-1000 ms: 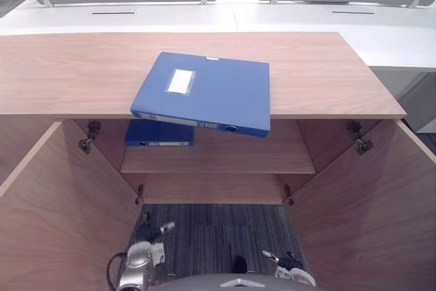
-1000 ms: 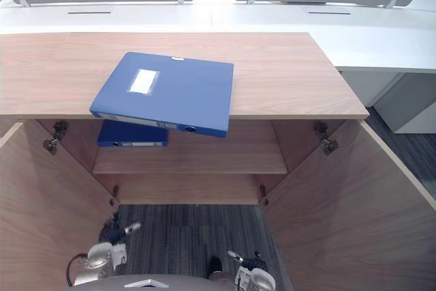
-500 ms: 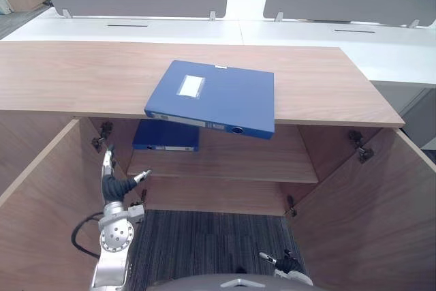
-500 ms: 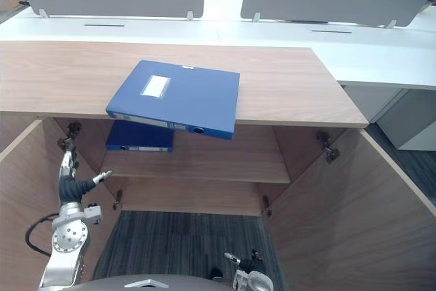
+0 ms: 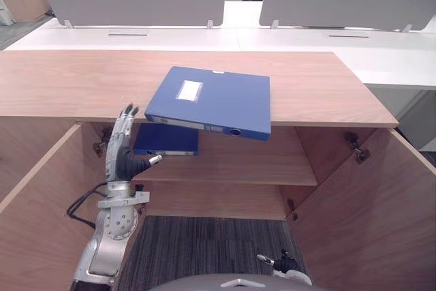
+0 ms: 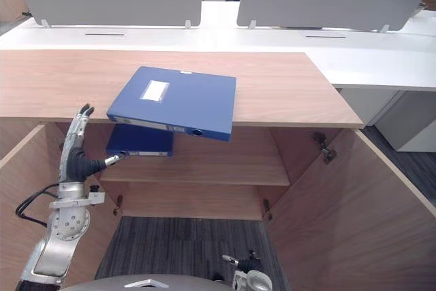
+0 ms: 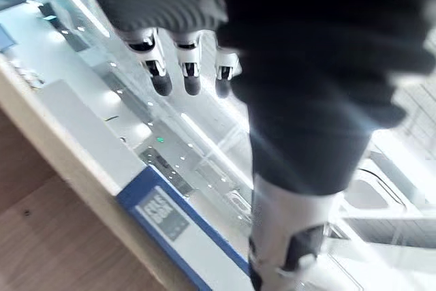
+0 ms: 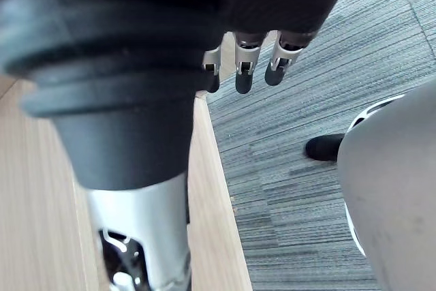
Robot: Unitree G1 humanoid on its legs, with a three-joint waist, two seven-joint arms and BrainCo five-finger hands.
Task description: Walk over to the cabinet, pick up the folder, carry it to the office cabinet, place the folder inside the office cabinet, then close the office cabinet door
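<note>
Left robot hand (image 5: 123, 149), raised with fingers straight, spread and empty; the blue folder (image 5: 214, 99) lies just right of and above it, overhanging the cabinet top (image 5: 61, 86); right robot hand (image 5: 285, 264) hangs low, fingers relaxed.

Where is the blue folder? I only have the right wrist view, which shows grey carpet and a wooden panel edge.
Observer: The flat blue plastic box folder lies on the wooden cabinet top, with its spine jutting past the front edge.
Operator: Is anything holding it?
Observer: No. The left robot hand is beside the folder's left corner, fingers straight, apart from it.
Operator: Is the cabinet ready?
Observer: Both wooden doors stand open, and a second blue folder lies on the inner shelf.
</note>
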